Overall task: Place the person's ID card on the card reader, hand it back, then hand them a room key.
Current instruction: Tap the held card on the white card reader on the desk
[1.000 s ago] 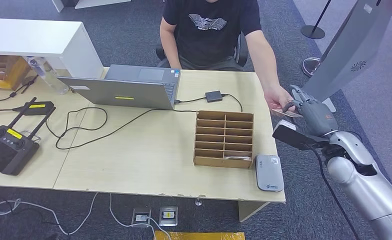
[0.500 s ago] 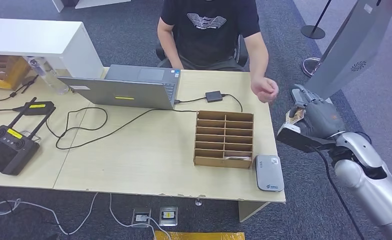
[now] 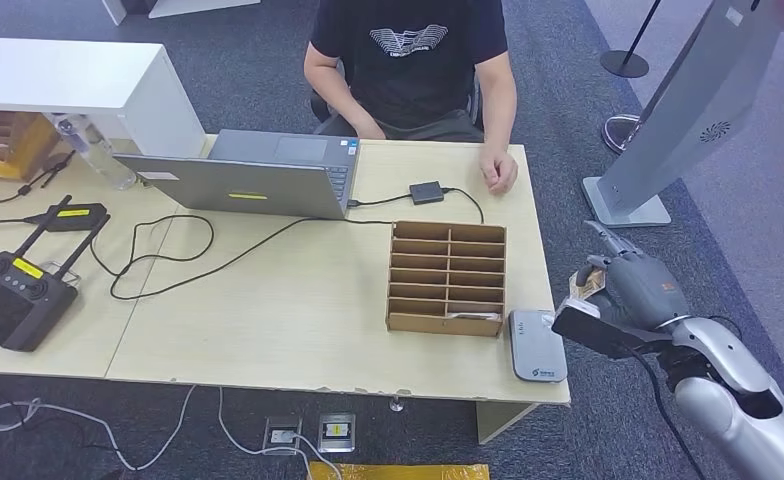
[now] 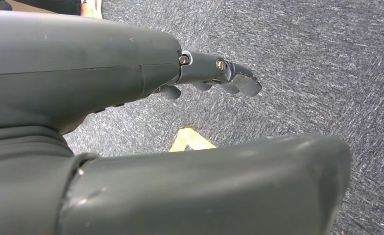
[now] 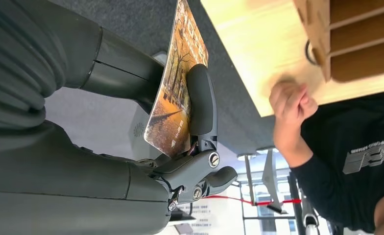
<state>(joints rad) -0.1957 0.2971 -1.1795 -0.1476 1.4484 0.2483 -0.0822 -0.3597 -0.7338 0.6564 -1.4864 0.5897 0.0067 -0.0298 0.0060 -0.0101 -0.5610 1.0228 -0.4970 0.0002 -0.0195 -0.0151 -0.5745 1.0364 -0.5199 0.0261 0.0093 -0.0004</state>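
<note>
My right hand [image 3: 633, 290] hangs beside the table's right edge and pinches the ID card [image 5: 178, 83], a card printed with an orange scene, between thumb and fingers [image 5: 201, 105]. In the head view the card [image 3: 586, 287] peeks out at the hand's left side, a little right of the grey card reader [image 3: 539, 345] that lies flat at the table's front right corner. The person in a black shirt [image 3: 408, 60] sits behind the table with a fist [image 3: 499, 170] resting on its far right edge. My left hand [image 4: 214, 78] hangs over the carpet with its fingers apart and nothing in it.
A wooden slotted box [image 3: 448, 277] stands left of the reader, with one pale card in its front row. A laptop [image 3: 253, 175], a small black box [image 3: 428, 192] with cables and a black remote [image 3: 13, 295] lie on the table [image 3: 268, 300]. A grey kiosk stand [image 3: 668, 130] rises at right.
The person let go of the card and drew the hand back onto the table. My right hand, with the card in it, came down and toward me, nearer the card reader.
</note>
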